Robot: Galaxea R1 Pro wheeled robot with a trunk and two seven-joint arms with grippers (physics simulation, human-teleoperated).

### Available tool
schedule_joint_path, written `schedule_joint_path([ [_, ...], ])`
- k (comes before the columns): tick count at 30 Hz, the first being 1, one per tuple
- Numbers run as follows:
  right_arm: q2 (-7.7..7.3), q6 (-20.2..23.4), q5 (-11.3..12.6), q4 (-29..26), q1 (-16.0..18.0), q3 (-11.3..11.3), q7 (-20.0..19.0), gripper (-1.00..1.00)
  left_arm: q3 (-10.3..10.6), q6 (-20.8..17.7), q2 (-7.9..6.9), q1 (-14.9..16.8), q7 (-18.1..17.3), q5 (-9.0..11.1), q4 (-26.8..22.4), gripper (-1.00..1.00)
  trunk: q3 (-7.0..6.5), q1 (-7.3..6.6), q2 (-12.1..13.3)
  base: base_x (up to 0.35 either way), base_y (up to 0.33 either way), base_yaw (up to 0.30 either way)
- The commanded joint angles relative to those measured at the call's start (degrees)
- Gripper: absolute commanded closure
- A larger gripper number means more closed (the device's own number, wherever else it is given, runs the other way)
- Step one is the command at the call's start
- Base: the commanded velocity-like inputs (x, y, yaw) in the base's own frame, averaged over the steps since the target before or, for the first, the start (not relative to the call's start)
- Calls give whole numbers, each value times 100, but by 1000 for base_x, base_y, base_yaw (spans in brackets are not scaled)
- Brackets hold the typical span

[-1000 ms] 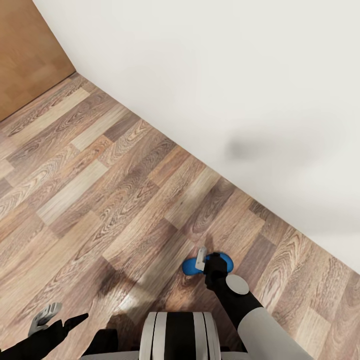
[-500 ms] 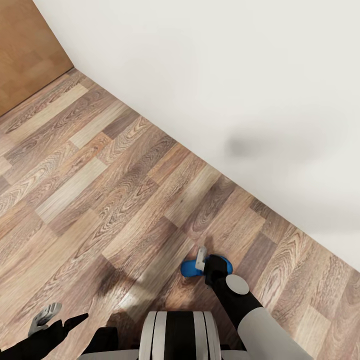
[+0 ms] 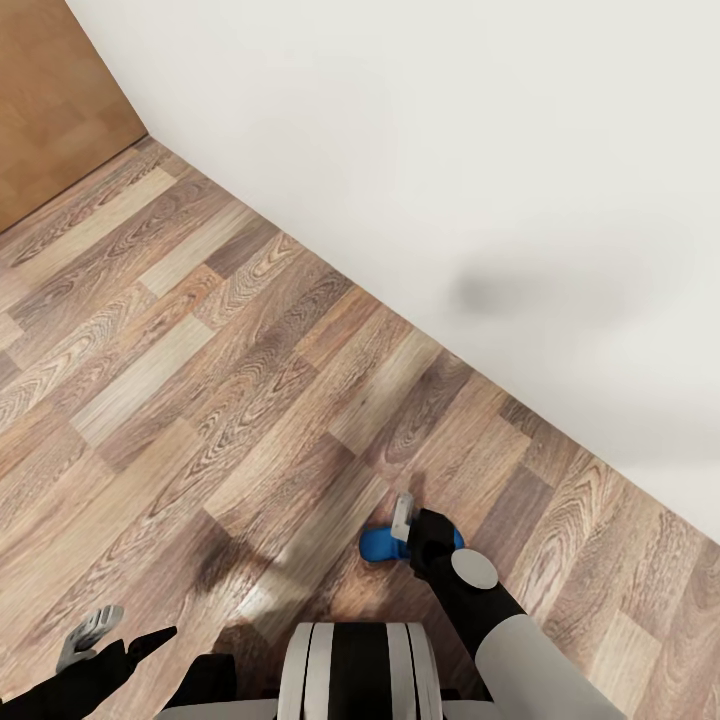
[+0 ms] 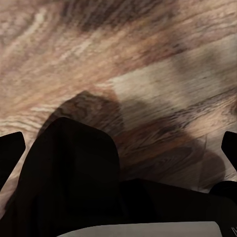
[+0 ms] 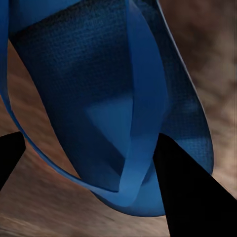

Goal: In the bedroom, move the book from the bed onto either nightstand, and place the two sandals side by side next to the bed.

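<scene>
Down by the white wall [image 3: 420, 150], over the brown wood-plank floor [image 3: 180, 400], the robot's right gripper [image 3: 412, 532] is reaching low over a bright blue flat flip-flop sandal [image 3: 377, 543]. From the right wrist view the sandal [image 5: 98, 98] is sitting between the two dark fingers [image 5: 187, 187], strap up, the jaws partly spread around it; whether they are actually pinching it I cannot tell. Its long axis is running at a slant to the wall. No writing is showing on it. The left gripper [image 3: 88, 632] is hanging with nothing in it, fingers wide apart.
</scene>
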State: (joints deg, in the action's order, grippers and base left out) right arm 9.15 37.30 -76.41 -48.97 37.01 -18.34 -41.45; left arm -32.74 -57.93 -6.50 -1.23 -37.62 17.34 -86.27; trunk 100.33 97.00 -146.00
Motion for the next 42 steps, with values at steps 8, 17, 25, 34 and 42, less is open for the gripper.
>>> schedule_joint_path([
  [8, 0, 23, 3, -7, 0, -12, -40, 100, -13, -25, -6, 0, -30, -3, -4, -100, 3, 1, -1, 0, 0, 0],
  [17, -1, 23, 3, -7, 0, -12, -44, 100, -17, -25, -1, 0, -30, -6, -4, -100, 3, 1, -1, 0, 0, 0],
  [25, -1, 23, 3, -7, 0, -12, -44, 100, -22, -25, -3, 0, -30, -21, -4, -100, -108, -12, 6, 0, 0, 0],
  [34, -1, 23, 3, -7, 0, -12, -47, 100, -22, -24, -3, 0, -28, -36, -4, -100, -307, -35, 18, 0, 0, 0],
  [42, -1, 23, 42, -18, 0, -12, -56, 100, -24, -25, -7, 0, -26, -44, 1, -100, -484, -56, 28, 0, 0, 0],
])
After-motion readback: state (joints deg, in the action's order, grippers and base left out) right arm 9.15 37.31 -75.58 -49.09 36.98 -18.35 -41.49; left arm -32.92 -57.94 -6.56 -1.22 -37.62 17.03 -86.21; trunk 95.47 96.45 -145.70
